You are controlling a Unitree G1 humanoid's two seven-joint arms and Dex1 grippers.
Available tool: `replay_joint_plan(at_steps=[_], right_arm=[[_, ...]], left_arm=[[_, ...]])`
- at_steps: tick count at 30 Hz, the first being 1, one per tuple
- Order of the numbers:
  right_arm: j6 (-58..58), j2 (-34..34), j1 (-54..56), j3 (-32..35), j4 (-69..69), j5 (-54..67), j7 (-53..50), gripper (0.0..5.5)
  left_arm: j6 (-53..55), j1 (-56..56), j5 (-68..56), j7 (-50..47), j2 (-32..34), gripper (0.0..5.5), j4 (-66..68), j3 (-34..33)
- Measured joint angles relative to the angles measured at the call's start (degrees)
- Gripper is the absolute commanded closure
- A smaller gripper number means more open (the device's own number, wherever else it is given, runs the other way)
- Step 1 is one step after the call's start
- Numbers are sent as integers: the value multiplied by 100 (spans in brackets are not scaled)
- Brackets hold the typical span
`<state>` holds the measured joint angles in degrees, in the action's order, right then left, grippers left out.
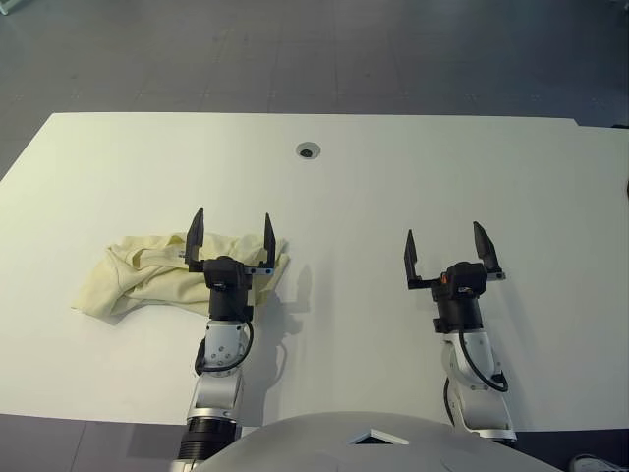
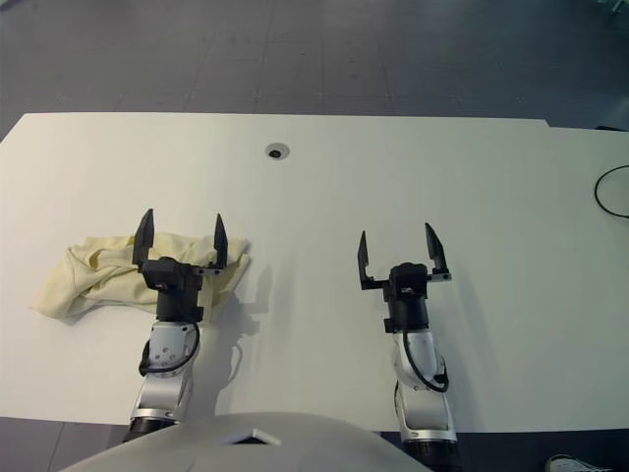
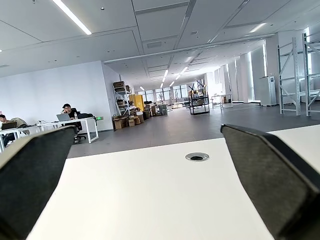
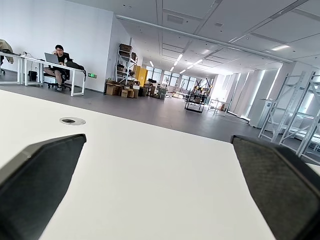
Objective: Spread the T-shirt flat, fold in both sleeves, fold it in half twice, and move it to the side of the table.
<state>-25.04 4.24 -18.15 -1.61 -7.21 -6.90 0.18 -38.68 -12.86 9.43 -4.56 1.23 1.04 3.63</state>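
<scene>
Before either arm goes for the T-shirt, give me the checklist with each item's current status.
1. Left end effector open with nothing in it: ok, fingers spread wide.
2. Right end effector open with nothing in it: ok, fingers spread wide above bare table.
3. T-shirt spread flat: not ok, it lies bunched up on the robot's left part of the table.
4. Left end effector placed at the T-shirt: ok, it sits over the cloth's right edge.
5. Left end effector's height above the cloth: cannot tell.
6. Sleeves found: cannot tell, the folds hide them.
</scene>
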Motion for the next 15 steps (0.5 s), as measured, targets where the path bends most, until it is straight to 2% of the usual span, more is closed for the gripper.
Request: replay_joint_plan(at_steps=[8,15], right_arm=[[-2,0,9,13,39,-1,-10,10],[-21,-3,13,38,77,0,-55,10]], left_arm=[[-2,36,34,12,-39,14,78,124],[-2,473,37,92,-32,14,657,195]])
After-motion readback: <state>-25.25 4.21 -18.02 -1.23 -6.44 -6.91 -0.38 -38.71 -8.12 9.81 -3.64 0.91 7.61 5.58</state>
